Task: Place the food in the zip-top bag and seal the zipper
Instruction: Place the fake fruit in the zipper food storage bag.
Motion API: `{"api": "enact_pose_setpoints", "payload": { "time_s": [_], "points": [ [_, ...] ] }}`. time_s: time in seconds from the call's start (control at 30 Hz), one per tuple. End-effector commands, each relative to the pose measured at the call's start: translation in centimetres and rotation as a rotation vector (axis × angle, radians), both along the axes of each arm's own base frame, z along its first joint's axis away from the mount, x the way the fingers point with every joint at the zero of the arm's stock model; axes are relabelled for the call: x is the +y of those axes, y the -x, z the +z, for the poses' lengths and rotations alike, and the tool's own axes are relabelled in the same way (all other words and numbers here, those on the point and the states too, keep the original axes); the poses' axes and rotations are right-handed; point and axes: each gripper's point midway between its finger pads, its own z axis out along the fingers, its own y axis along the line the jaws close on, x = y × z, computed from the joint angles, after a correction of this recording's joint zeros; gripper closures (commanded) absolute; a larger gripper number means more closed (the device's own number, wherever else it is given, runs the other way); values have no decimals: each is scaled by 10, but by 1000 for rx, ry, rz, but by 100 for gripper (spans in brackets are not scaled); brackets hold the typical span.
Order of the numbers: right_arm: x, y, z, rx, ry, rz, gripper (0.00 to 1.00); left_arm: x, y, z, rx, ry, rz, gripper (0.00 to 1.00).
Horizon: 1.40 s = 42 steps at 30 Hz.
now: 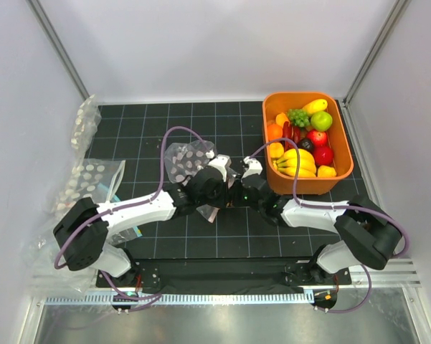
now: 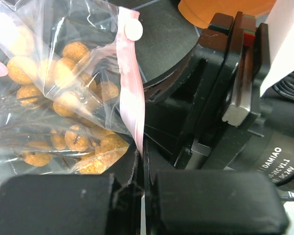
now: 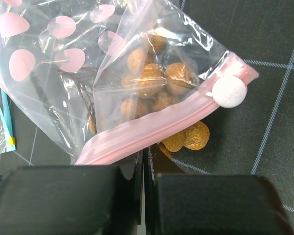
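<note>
Two grippers meet at mid-table, each with its jaws pressed together on the same thing. From its wrist camera, the left gripper (image 2: 143, 188) pinches the lower end of the pink zipper (image 2: 130, 93), which runs straight up out of the closed fingers. The right gripper (image 3: 146, 183) clamps the strip where it dips toward its pads.

Just past the fingers, the bag (image 3: 63, 98) lies crumpled on the mat with the nut cluster (image 3: 156, 78) inside it. A few brown lobes show below the strip, and I cannot tell whether they poke out of the mouth or are seen through a fold. A white slider (image 3: 227, 91) sits at the far end of the zipper.

Farthest off, at the right rear, the tub (image 1: 344, 154) holds the other fruit (image 1: 301, 143).

The sealing step looks to be in hand, since food is bagged and both grips are on the rim. Whether the tracks are already mated cannot be read here. Next, one gripper likely needs to anchor the strip taut while the other works along it, keeping those stray lobes clear of the seam.
</note>
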Motion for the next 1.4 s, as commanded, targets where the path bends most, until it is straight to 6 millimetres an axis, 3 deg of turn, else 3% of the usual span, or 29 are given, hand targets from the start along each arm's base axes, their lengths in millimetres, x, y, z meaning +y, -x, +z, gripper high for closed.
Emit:
{"api": "enact_pose_setpoints", "payload": {
  "time_s": [0.0, 0.07, 0.1, 0.2, 0.4, 0.6, 0.77, 1.0, 1.37],
  "points": [
    [6, -12, 24, -67, -93, -10, 97, -15, -1, 6, -6, 35, -15, 100],
    [2, -13, 24, -66, -88, -20, 97, -12, -9, -6, -12, -11, 14, 100],
    [0, -13, 29, -76, -93, -24, 97, -9, -11, -22, 6, -66, 23, 100],
    [-14, -16, 26, -66, -41, -77, 83, -5, -21, -41, 17, -161, 51, 100],
    [-40, -18, 26, -65, 43, -160, 75, 0, -30, -60, 34, -246, 73, 100],
    [-58, -26, 29, -82, 39, -195, 54, 4, -31, -60, 39, -246, 85, 100],
    [-65, -38, 10, -37, 67, -218, 52, 4, -32, -57, 34, -242, 87, 100],
    [-61, -53, -10, -25, 113, -217, 51, 6, -33, -59, 37, -245, 95, 100],
    [-43, -64, -20, -72, 91, -127, 46, 4, -29, -51, 47, -207, 79, 100]
  ]
}}
